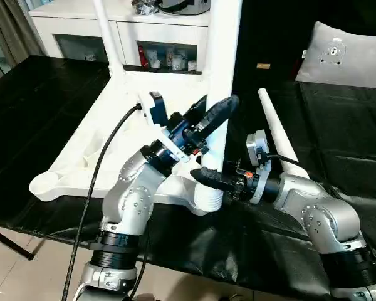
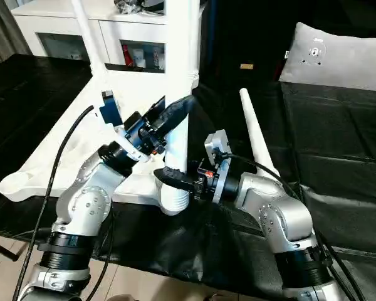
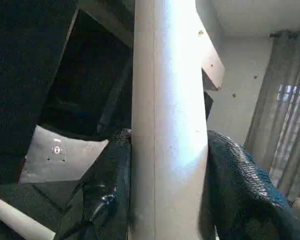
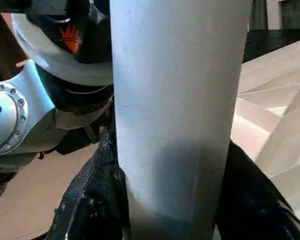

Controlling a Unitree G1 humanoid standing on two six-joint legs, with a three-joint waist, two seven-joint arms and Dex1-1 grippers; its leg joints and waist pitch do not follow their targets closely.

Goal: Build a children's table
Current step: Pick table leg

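Pincers left (image 1: pixel 218 116) and right (image 1: pixel 208 177) both clamp the upright leg (image 1: pixel 220 75).

Looks like a home room, living-room type, set up for robot recording. Far left: a white cabinet (image 1: pixel 122 31) with glass-front compartments holding small bottles or jars (image 1: pixel 166 59), and clutter on its top. Grey curtains (image 1: pixel 12 28) hang at the far left edge; the left wrist view shows a curtained window (image 3: pixel 285 130) and a plain light wall (image 3: pixel 235 90). Far right: a grey cushion (image 1: pixel 344 53) on a dark seat or sofa, hard to tell which. Near edge: light tiled floor (image 1: pixel 12 276). Large work surface under a black cover (image 1: pixel 44 113) fills the middle, wrinkled plastic sheeting.
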